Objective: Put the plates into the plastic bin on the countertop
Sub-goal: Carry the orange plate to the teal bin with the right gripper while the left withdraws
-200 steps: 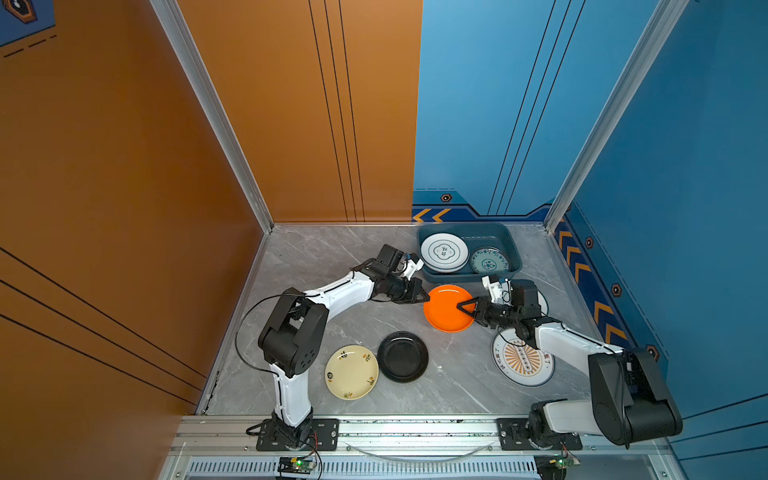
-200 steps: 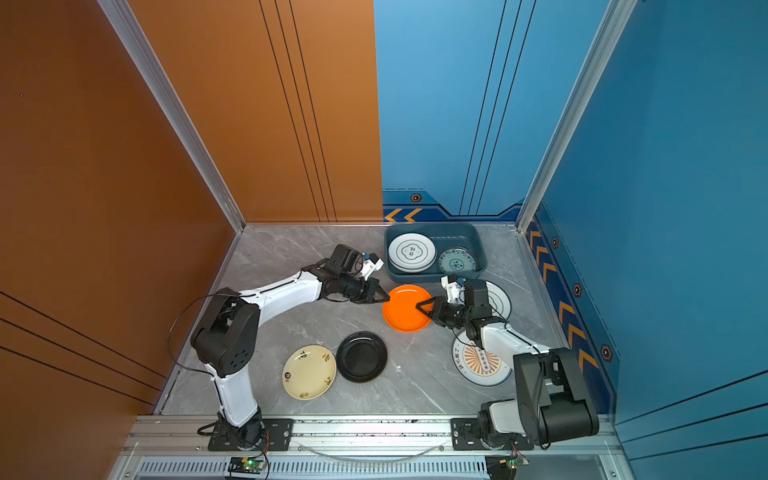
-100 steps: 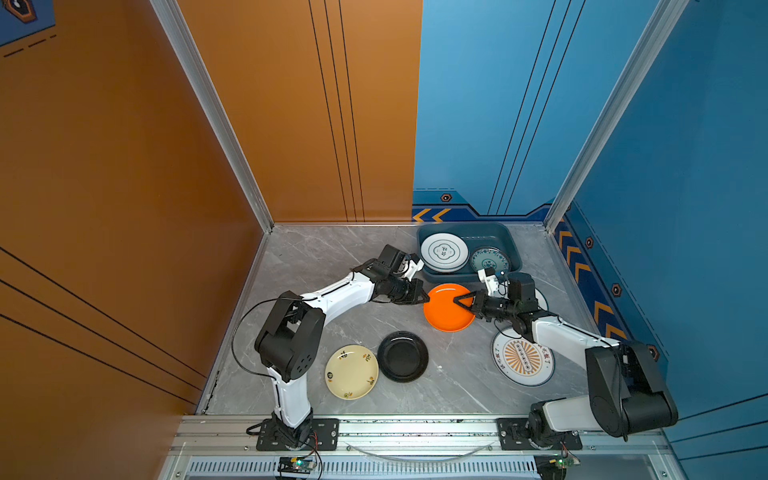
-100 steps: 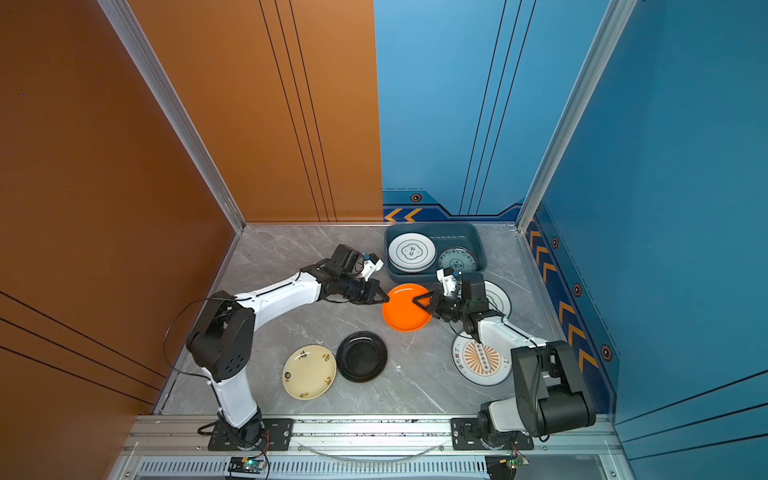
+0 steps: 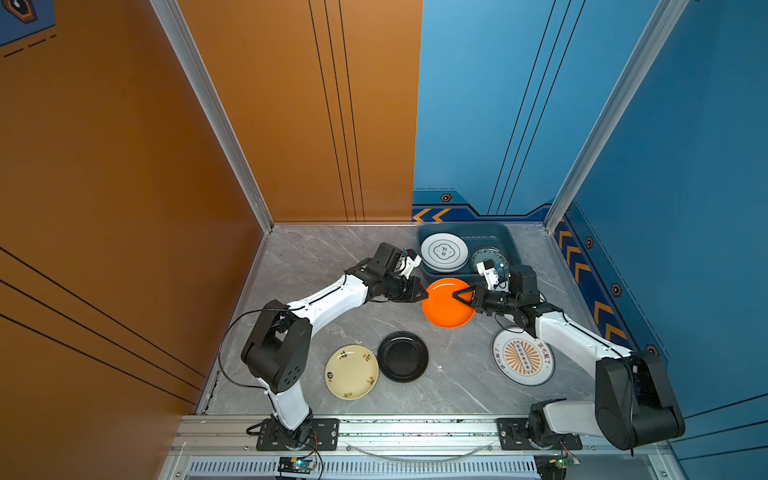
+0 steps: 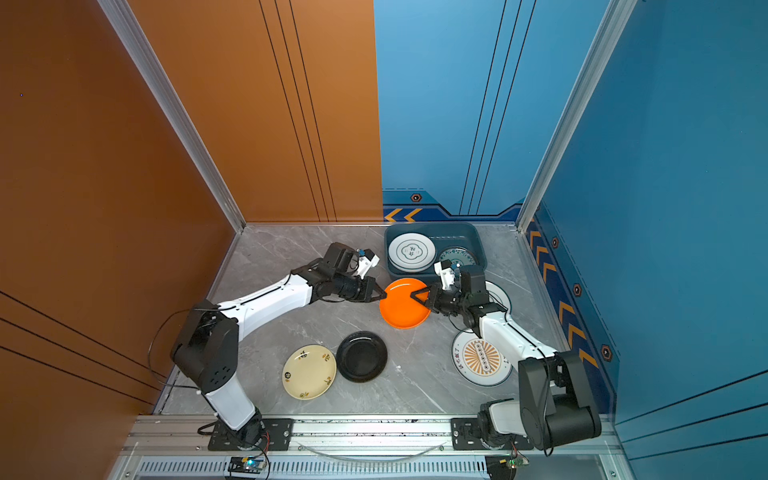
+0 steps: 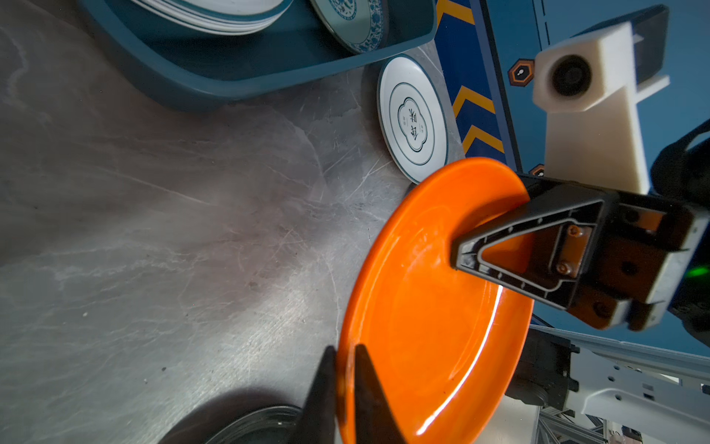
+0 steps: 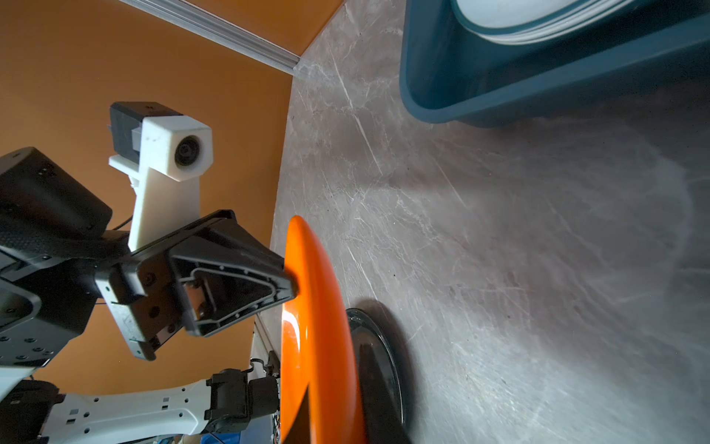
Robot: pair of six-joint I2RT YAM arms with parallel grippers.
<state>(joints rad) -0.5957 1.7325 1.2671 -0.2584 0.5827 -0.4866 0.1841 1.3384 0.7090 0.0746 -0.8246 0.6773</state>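
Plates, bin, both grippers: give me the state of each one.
orange plate, raised, tilted
right gripper, shut on orange plate
left gripper, astride orange plate's rim, grip unclear
plastic bin, partly filled
black plate, on countertop
cream plate, on countertop
sunburst plate, on countertop
ringed plate, on countertop

Free — bare countertop [image 5: 316, 257] at rear left; open strip between black plate [image 5: 402, 356] and sunburst plate [image 5: 523, 355] at front.
Blocked — left arm [image 5: 328, 297], orange plate [image 5: 446, 307] and right arm [image 5: 569, 336] span the middle; bin [image 5: 465, 229] fills rear right, ringed plate [image 7: 413, 119] just beside it; cream plate [image 5: 351, 372] beside the black.
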